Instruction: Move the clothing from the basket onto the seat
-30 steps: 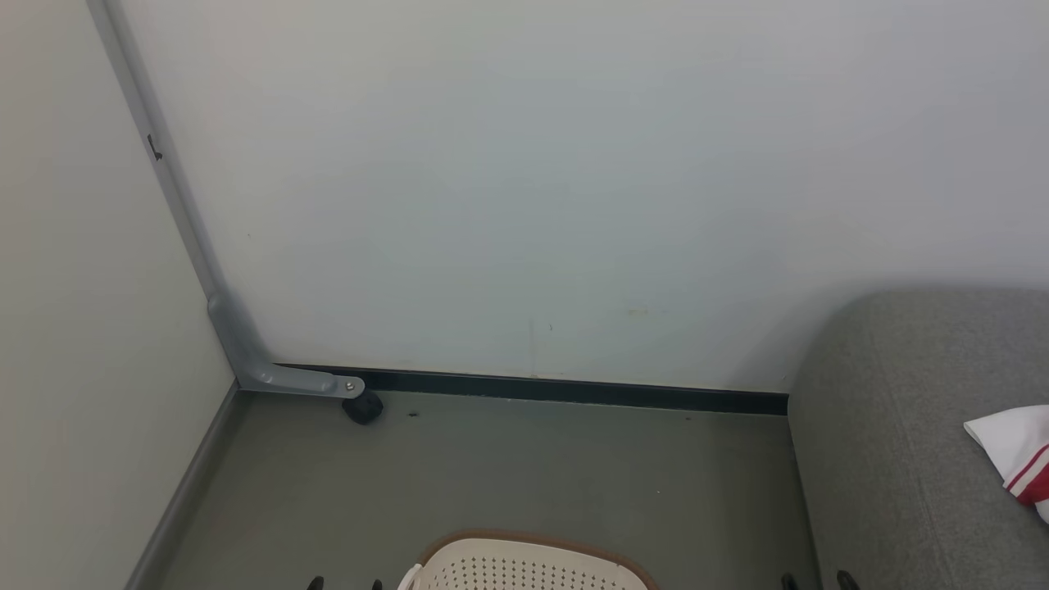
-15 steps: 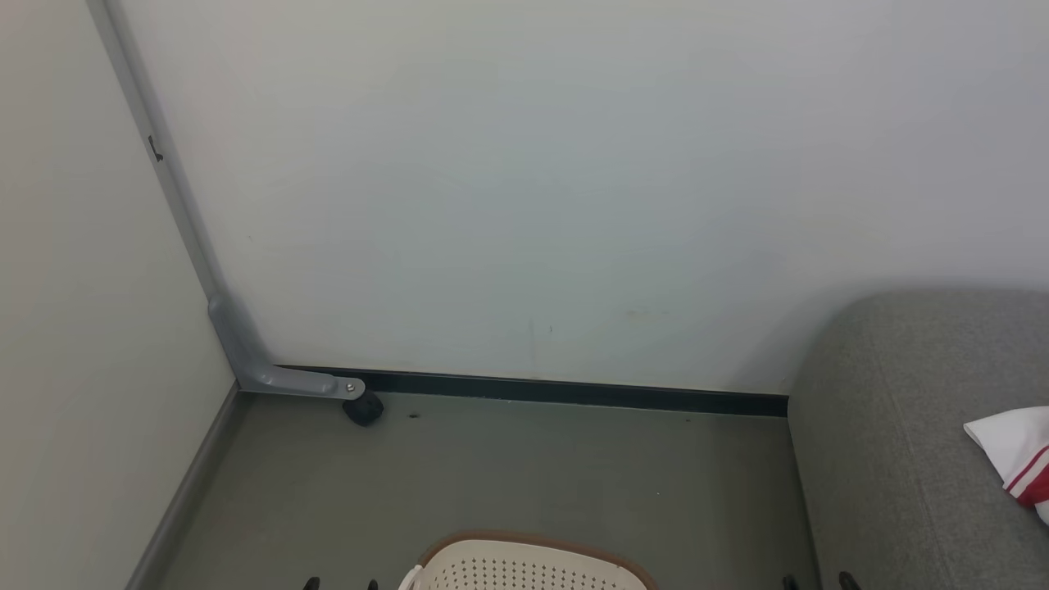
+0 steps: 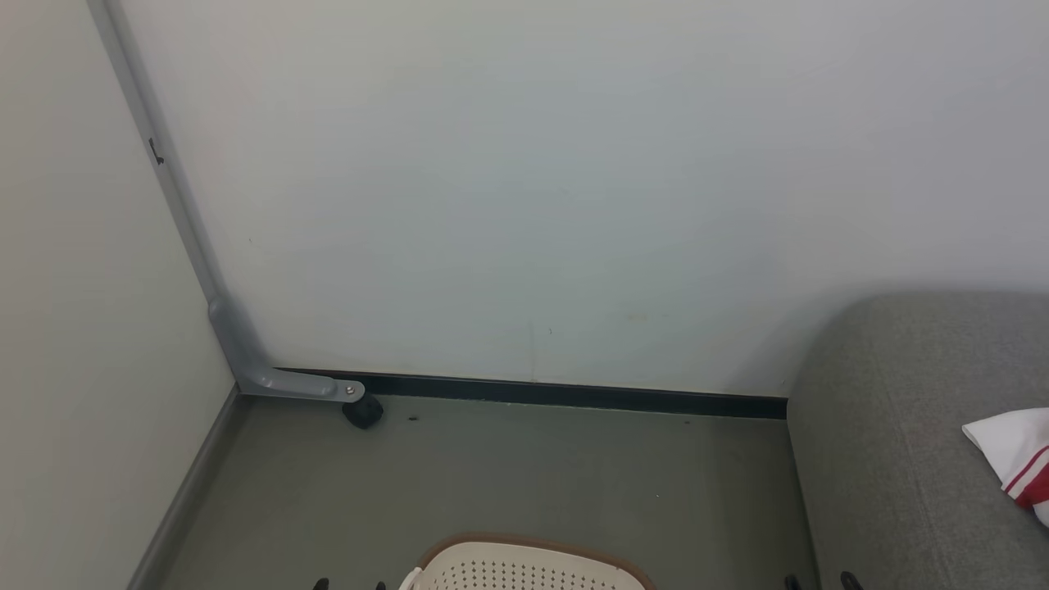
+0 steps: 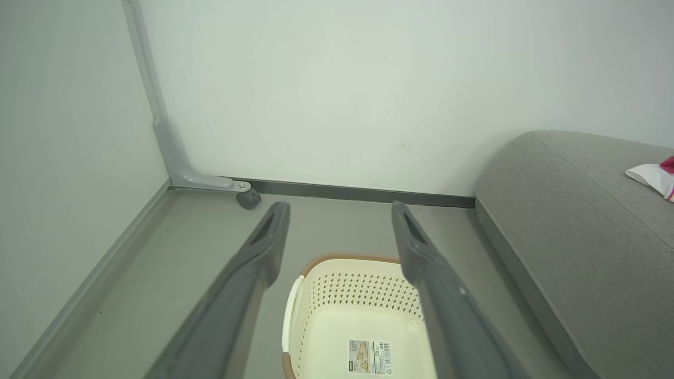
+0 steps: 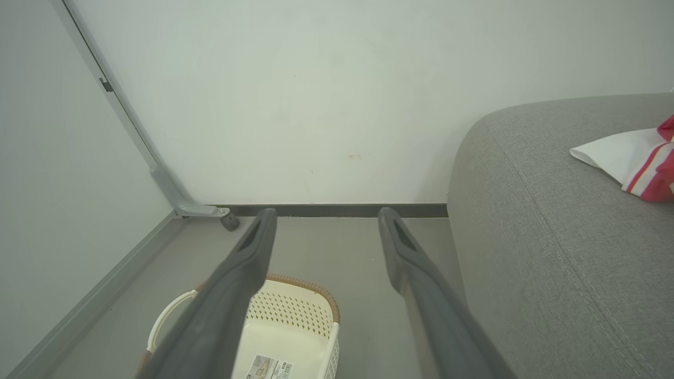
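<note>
The cream perforated basket [image 3: 524, 569] with a brown rim stands on the floor at the bottom of the head view. In the left wrist view the basket [image 4: 358, 295] shows a bare bottom with a paper label. The grey seat [image 3: 901, 459] fills the right side. On it lies clothing [image 3: 1016, 459], white with red stripes, also seen as clothing [image 5: 626, 158] on the seat [image 5: 553, 237]. My left gripper [image 4: 341, 210] hangs open above the basket. My right gripper [image 5: 324, 216] is open over the floor between the basket [image 5: 295, 308] and the seat.
Two pale walls meet at the far left corner. A grey metal bracket with a black caster [image 3: 363, 410] sits at the corner's foot, and a dark baseboard [image 3: 574, 393] runs to the seat. Grey floor lies between the wall and the basket.
The head view has shifted by a few pixels. The basket, the clothing and both grippers stay where they were.
</note>
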### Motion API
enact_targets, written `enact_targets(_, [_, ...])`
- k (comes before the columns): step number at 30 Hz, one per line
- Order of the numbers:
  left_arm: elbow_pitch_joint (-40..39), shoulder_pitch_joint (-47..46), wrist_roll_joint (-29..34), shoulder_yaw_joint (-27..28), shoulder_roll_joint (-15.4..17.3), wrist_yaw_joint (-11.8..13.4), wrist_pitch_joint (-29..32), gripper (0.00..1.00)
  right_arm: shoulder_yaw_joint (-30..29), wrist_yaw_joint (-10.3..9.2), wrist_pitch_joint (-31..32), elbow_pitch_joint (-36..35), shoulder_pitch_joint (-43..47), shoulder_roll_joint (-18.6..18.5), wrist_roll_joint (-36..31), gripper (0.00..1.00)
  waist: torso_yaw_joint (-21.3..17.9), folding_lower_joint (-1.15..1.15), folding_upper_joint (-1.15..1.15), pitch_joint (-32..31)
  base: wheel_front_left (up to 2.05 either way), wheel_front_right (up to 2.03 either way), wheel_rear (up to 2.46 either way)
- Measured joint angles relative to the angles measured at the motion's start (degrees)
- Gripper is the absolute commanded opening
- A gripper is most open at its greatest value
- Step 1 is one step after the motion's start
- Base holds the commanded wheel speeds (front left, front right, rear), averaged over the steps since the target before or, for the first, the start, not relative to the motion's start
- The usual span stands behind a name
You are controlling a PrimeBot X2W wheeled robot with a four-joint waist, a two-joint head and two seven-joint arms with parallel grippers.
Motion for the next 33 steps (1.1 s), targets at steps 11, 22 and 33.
enact_targets(11, [0.1,0.8,0.0,0.5,-0.4,-0.9,0.0,1.00,-0.4,0.01,0.0,0.0,-0.1,0.0,-0.4,1.00,-0.5,0.00,0.00,0.3,0.00,0.00,0.00])
enact_targets(22, [2.8,2.1,0.1,0.3,-0.6,-1.4,0.1,0.00,-0.2,0.01,0.2,2.9,1.1,0.7,-0.5,0.00,-0.7,0.00,0.00,0.5,0.00,0.00,0.00])
enact_targets(33, [3.6,2.8,-4.7,2.0,-0.8,-1.4,2.0,0.00,-1.6,0.09,2.1,3.8,1.4,1.2,4.5,0.00,-1.1,0.00,0.00,0.9,0.00,0.00,0.00])
